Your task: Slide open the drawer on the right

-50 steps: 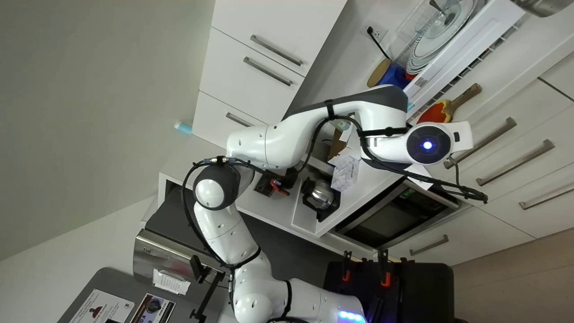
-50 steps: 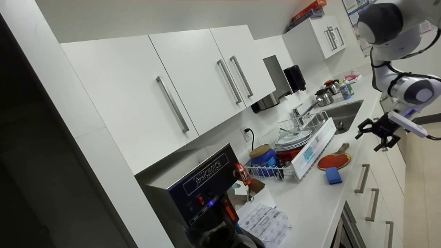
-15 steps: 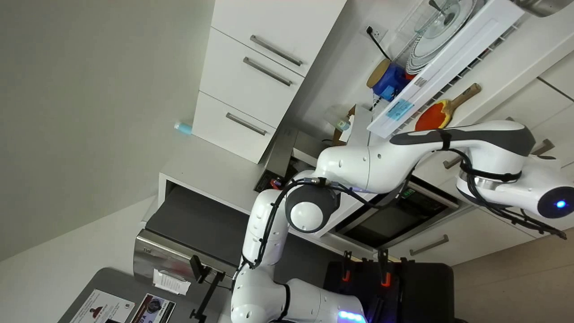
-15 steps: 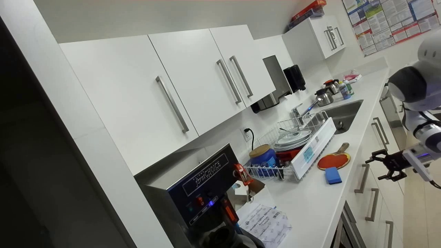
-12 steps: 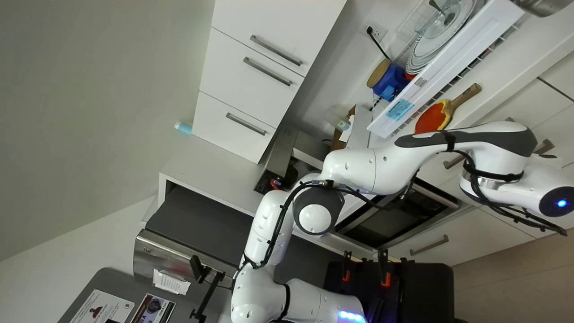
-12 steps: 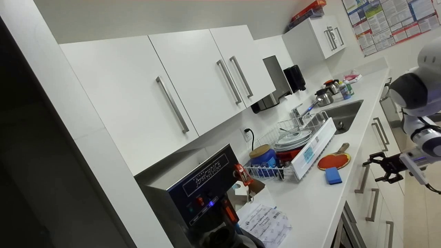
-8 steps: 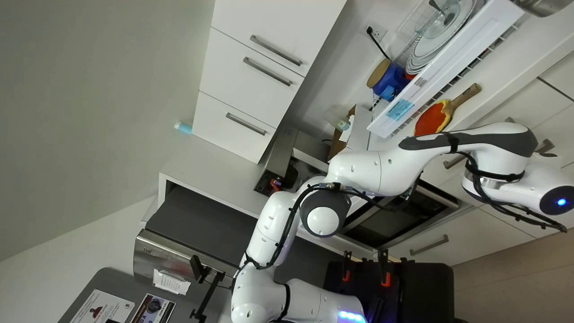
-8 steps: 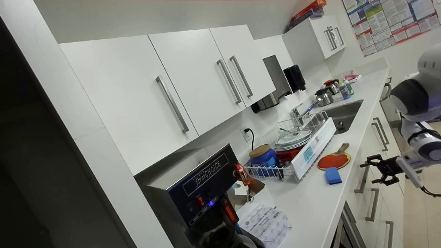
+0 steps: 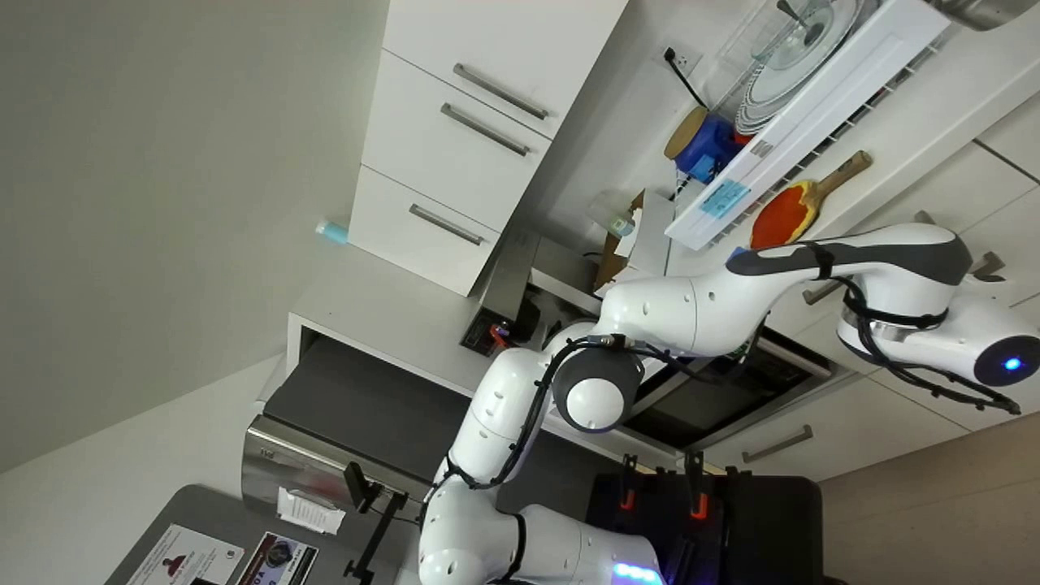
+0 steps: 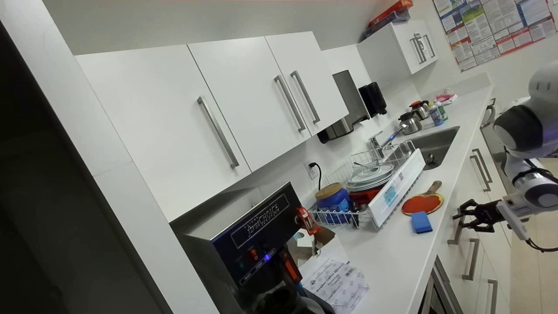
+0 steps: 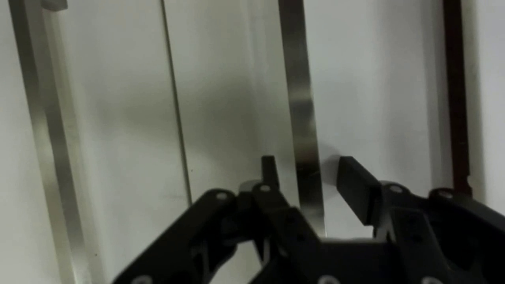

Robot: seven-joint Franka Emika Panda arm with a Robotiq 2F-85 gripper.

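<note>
The drawer (image 11: 355, 90) is closed. Its front is white, flat and upright, set just below the front edge of the counter (image 10: 383, 248), with a narrow dark gap between. The slim silver bar handle (image 11: 296, 71) runs parallel to that edge, partly covered in both exterior views.

The place is a kitchen: a sink (image 10: 440, 141) with a tap (image 10: 390, 138) is set into a white counter (image 10: 383, 253), two steel pots (image 10: 411, 124) stand along the back edge toward the far corner, and a stack of plates (image 10: 370, 176) sits nearer, by the same edge. Cabinets (image 10: 242, 104) hang above that back edge, while drawers (image 10: 463, 253) and a glass-fronted oven (image 9: 699, 406) sit beneath the front edge.
</note>
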